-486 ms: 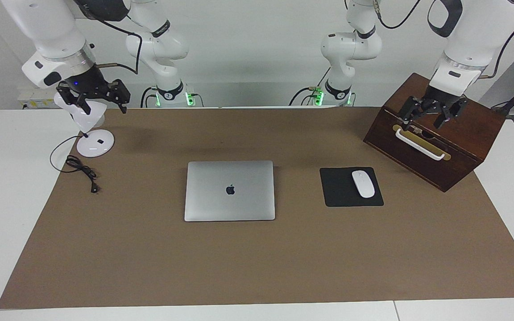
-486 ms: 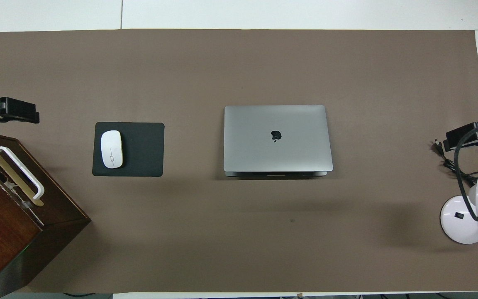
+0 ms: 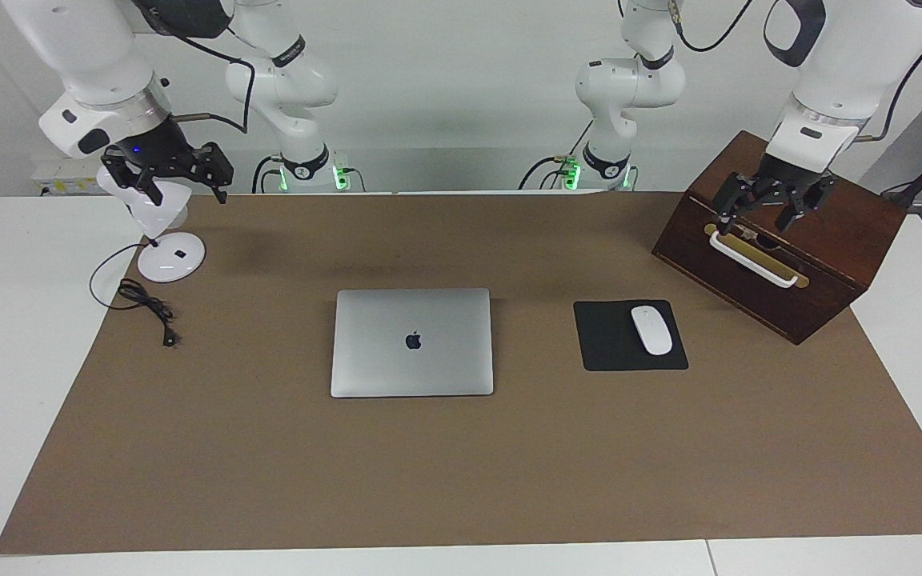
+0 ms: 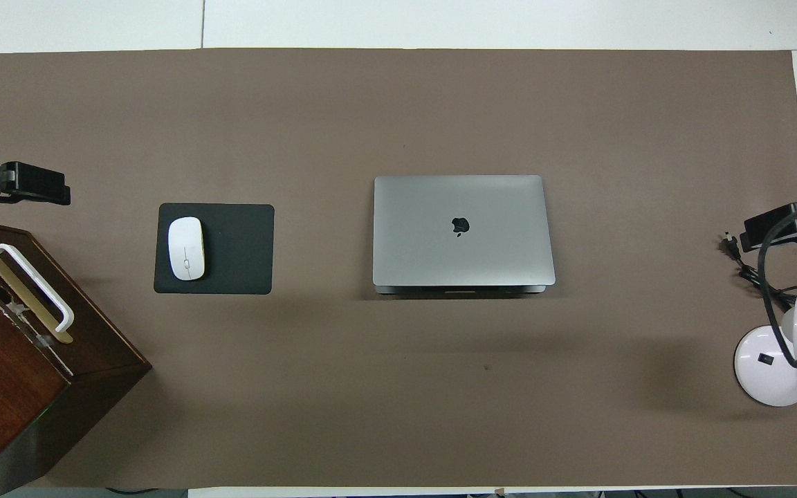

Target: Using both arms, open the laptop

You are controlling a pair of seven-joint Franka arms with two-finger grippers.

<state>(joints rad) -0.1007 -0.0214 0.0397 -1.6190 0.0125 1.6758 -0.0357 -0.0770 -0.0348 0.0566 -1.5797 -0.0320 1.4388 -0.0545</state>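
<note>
One closed laptop is lying mid-tabletop beside one black mouse pad carrying one white mouse. The left end effector is hanging open over one wooden box; the right end effector is hovering open over one white desk lamp

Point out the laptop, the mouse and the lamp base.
laptop (image 3: 411,342): facing view, middle of the closed lid.
mouse (image 3: 651,330): facing view, top of its white shell.
lamp base (image 4: 772,366): overhead view, bare part of the round foot.
</note>
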